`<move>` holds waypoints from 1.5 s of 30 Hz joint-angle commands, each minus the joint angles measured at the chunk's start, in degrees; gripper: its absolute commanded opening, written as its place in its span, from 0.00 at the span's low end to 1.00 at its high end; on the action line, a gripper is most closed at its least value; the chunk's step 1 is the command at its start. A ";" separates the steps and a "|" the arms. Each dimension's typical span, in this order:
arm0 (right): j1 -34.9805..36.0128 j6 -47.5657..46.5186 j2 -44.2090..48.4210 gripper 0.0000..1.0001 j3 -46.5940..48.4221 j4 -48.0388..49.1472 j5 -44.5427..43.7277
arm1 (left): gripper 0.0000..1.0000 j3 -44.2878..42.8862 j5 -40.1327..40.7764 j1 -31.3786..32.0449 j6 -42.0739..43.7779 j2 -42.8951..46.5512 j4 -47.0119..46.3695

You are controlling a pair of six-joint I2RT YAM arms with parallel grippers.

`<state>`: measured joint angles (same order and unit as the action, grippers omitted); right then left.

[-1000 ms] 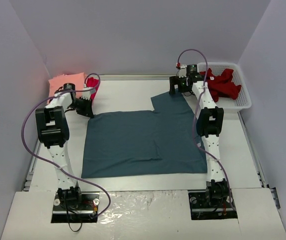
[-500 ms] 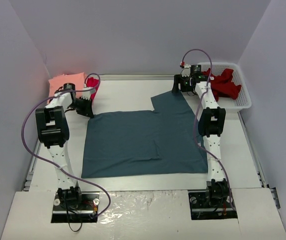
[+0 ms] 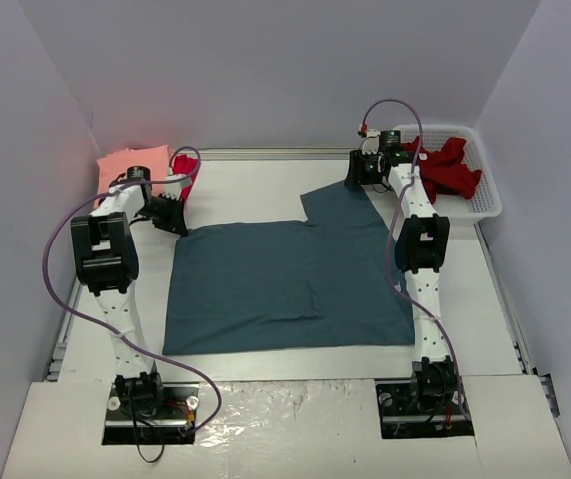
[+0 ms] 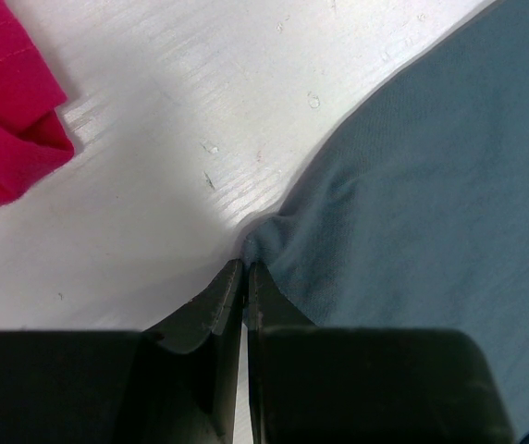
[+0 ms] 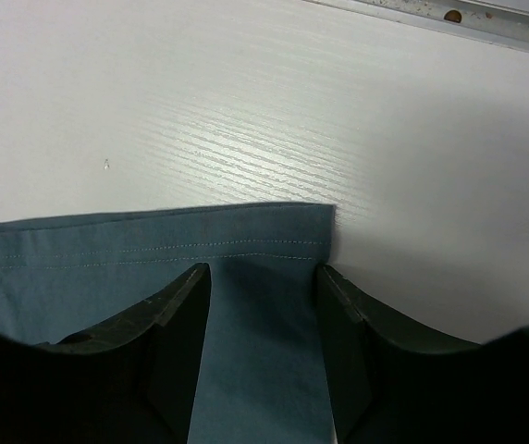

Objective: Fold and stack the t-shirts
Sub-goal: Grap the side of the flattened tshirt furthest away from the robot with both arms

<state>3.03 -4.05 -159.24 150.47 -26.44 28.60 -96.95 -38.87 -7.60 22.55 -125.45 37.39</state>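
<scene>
Left gripper (image 4: 244, 268): jaws pressed together, pinching the far-left corner of the slate-blue t-shirt (image 3: 285, 279). Right gripper (image 5: 263, 270): jaws spread astride its sleeve hem. Four shirts counted. The blue one lies flat between both arms. Salmon-pink t-shirt (image 3: 131, 160) and crimson t-shirt (image 3: 186, 168) sit far-left. Dark red t-shirt (image 3: 445, 170) lies in the one white basket (image 3: 490, 200).

Nothing legible anywhere — no text, labels or numbers.
</scene>
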 commanded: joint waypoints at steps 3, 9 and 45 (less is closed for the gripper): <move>-0.30 0.62 -1.69 0.43 1.49 -1.60 -2.32 | 0.02 0.09 0.90 0.30 1.80 0.82 1.46; -0.83 1.15 -1.95 0.37 2.10 -1.51 -2.85 | 0.02 0.09 0.82 0.30 1.80 0.47 1.55; -0.92 -1.04 6.31 0.00 -2.55 -1.51 -5.57 | 0.02 -0.53 5.82 3.46 0.31 4.42 0.41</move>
<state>2.55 -3.95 -158.89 149.56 -26.13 23.73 -97.08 -35.73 -4.43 23.53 -125.05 37.41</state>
